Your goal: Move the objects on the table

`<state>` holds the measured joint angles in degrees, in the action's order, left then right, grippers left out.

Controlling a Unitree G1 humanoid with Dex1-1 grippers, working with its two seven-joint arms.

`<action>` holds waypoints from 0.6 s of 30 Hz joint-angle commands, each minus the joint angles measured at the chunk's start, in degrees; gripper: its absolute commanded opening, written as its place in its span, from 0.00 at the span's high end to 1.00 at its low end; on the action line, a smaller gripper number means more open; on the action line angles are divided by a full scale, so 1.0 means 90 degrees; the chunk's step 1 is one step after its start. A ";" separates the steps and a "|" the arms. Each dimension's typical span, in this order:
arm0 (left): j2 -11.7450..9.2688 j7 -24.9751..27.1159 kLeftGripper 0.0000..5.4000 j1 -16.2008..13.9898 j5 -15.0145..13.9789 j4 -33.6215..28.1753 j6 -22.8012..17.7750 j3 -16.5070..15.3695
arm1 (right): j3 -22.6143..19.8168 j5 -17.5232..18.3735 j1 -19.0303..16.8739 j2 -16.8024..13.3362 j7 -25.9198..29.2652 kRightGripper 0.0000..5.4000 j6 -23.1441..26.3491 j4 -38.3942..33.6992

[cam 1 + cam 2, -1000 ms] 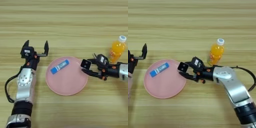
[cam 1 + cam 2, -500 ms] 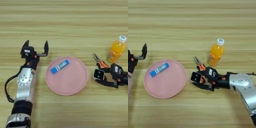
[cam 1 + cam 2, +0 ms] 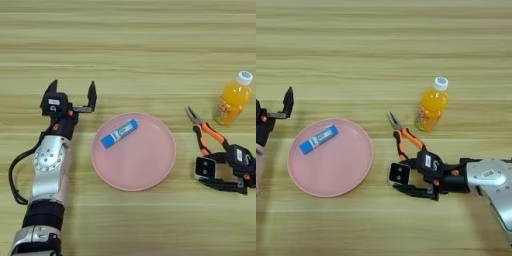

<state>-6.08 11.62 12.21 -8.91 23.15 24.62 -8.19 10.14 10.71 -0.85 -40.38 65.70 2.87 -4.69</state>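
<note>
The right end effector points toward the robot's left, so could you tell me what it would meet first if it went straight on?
Most likely the pink plate. The right end effector points left, fingers closed around the black-and-white cube, with bare table between it and the plate's rim. Height is hard to judge.

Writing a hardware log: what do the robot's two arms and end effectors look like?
Both arms are silver-grey with black end effectors carrying orange accents. The left end effector has two black fingers, a white label and a black cable looping beside the forearm. The right end effector has a white label too.
</note>
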 commanded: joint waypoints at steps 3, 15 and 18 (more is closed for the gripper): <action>-0.0067 0.0008 0.00 0.0075 0.0069 0.0076 0.0073 0.0004 | 0.0182 -0.0147 -0.0054 -0.0047 0.0009 0.54 -0.0120 0.0098; -0.0079 0.0010 0.00 0.0116 0.0066 0.0153 0.0103 0.0000 | 0.0339 -0.0213 -0.0012 -0.0002 -0.0054 0.54 -0.0159 0.0257; -0.0080 0.0009 0.00 0.0130 0.0066 0.0179 0.0115 -0.0001 | 0.0351 -0.0213 0.0004 0.0005 -0.0052 0.54 -0.0177 0.0283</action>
<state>-6.18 11.61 12.37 -8.90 24.13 25.21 -8.19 13.17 9.24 -1.21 -40.25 65.37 1.89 -2.35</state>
